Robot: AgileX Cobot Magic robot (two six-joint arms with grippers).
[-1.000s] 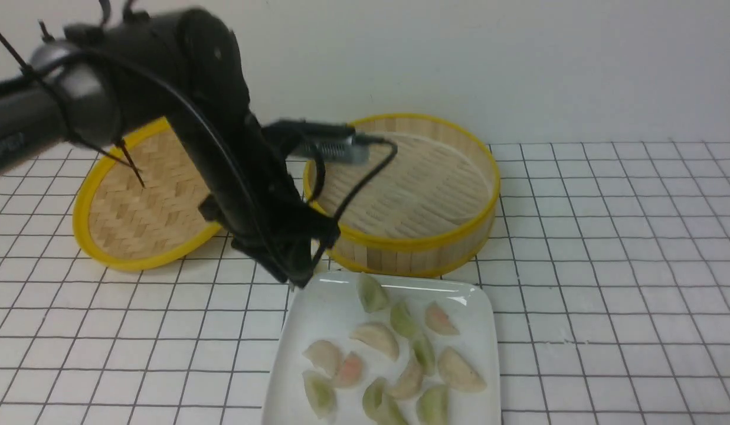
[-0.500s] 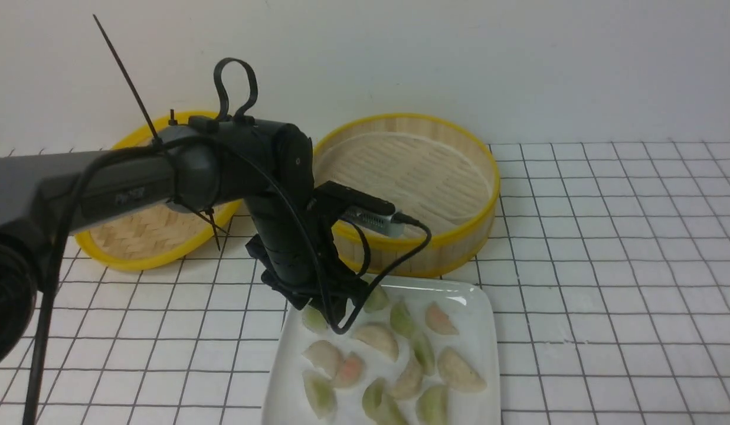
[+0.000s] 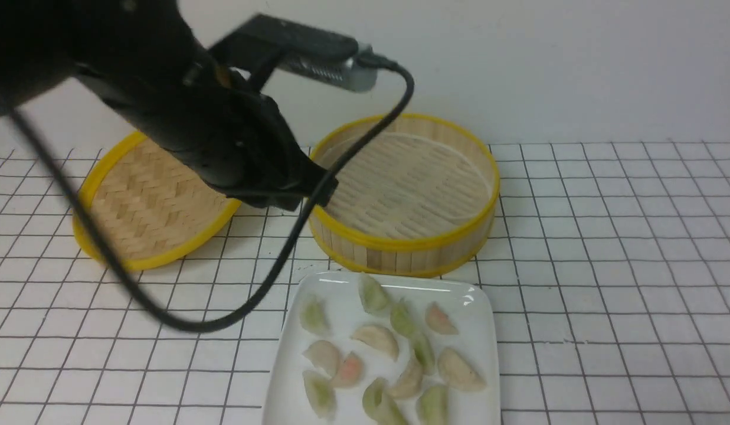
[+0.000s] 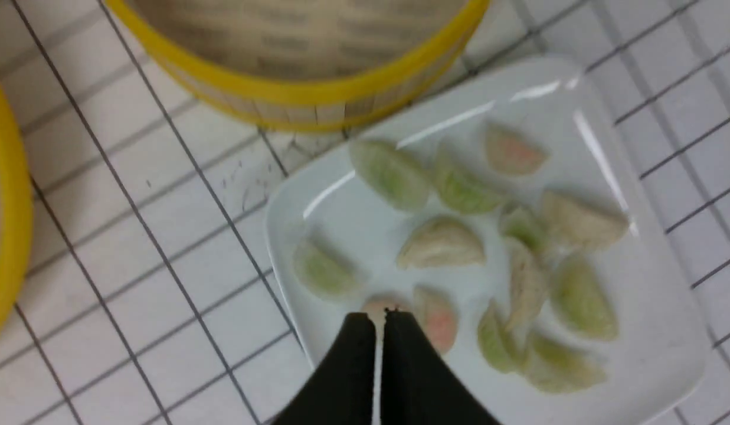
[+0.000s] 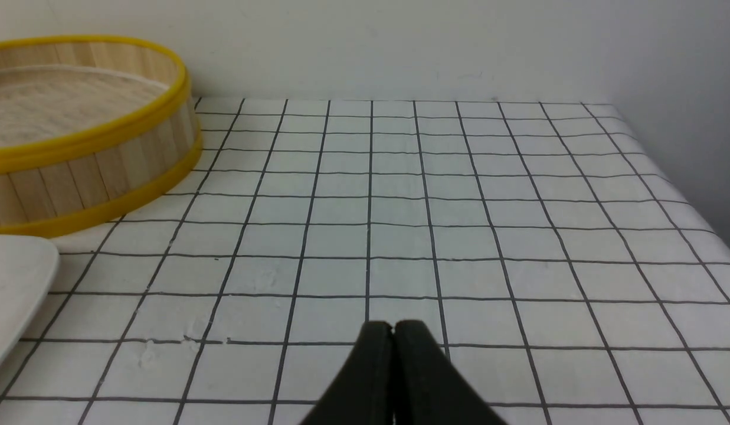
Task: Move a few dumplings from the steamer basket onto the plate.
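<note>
— Left gripper [image 4: 379, 319]: your fingers are pressed together on nothing, high above the far-left corner of the plate [image 3: 335, 295]; the right gripper [image 5: 393, 330] sits likewise closed over bare table [image 5: 488, 206].

— And the dumplings [image 3: 376, 339]?

— All on the plate, in a loose cluster; the steamer basket [image 3: 400, 242] behind it looks empty.

— What could go wrong?

— Your cable [image 3: 270, 277] droops low beside the plate; a careless sweep could snag the rim and scatter them.

— Which way do they lie?

— Every way. The newest green dumpling [image 3: 313, 316] lies flat, its long axis running roughly front to back.
</note>
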